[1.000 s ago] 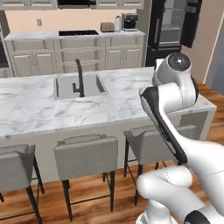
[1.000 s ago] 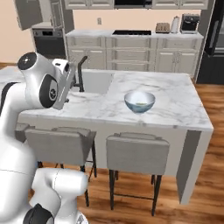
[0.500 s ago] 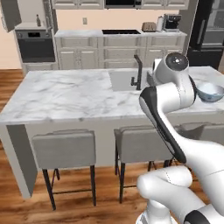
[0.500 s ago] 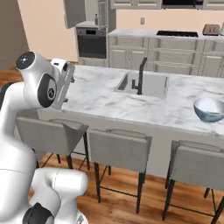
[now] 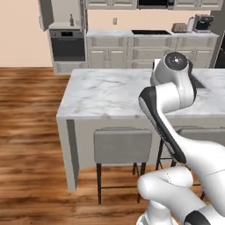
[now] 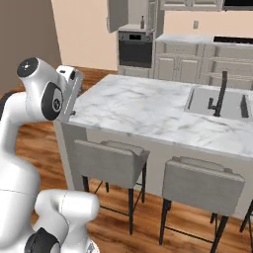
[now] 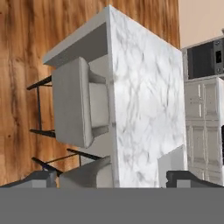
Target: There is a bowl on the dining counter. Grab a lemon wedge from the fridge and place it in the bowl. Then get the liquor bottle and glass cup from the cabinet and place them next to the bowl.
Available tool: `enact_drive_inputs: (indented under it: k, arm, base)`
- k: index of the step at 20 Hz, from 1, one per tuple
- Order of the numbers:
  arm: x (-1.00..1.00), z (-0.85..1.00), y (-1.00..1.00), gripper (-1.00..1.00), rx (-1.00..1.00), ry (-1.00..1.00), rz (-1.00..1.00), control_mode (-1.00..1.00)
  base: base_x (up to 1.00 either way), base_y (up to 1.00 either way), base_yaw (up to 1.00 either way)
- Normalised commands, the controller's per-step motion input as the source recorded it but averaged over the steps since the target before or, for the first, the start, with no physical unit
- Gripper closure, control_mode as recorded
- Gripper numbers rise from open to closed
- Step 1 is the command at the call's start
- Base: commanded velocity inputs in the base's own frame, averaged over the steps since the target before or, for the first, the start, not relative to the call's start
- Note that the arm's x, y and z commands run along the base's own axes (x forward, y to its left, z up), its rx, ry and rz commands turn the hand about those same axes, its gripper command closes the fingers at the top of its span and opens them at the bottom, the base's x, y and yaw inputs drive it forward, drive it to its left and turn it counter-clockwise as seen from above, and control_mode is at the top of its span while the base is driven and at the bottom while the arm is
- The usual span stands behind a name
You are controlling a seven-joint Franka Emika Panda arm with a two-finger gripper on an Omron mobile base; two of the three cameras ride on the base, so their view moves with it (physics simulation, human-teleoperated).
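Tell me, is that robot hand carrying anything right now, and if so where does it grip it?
Nothing is held. The gripper is open, its fingertips apart with the dining counter, stools, floor and cabinets showing beyond.

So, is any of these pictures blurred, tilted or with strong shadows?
Left base view: soft and slightly blurred, with even light on the dining counter. Right base view: a faint shadow under the stools. Hand view: rolled sideways, so the counter stands upright.
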Motion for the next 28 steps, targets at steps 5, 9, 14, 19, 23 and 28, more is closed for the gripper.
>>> enact_drive_inputs:
  k: [5, 9, 14, 19, 23, 28]
  arm:
    - [0.0, 0.0, 0.0, -1.0, 0.0, 0.0, 0.0, 1.0]
    - [0.0, 0.0, 0.0, -1.0, 0.0, 0.0, 0.0, 1.0]
    - [0.0, 0.0, 0.0, -1.0, 0.0, 0.0, 0.0, 1.0]
    - [0.0, 0.0, 0.0, -1.0, 0.0, 0.0, 0.0, 1.0]
    - [0.0, 0.0, 0.0, -1.0, 0.0, 0.0, 0.0, 1.0]
    - [0.0, 0.0, 0.0, -1.0, 0.0, 0.0, 0.0, 1.0]
  base:
    - [0.0, 1.0, 0.16]
    - [0.0, 1.0, 0.13]
    - [0.26, 1.0, 0.06]
    - [0.5, 1.0, 0.0]
    - [0.65, 1.0, 0.0]
    - [0.91, 1.0, -0.07]
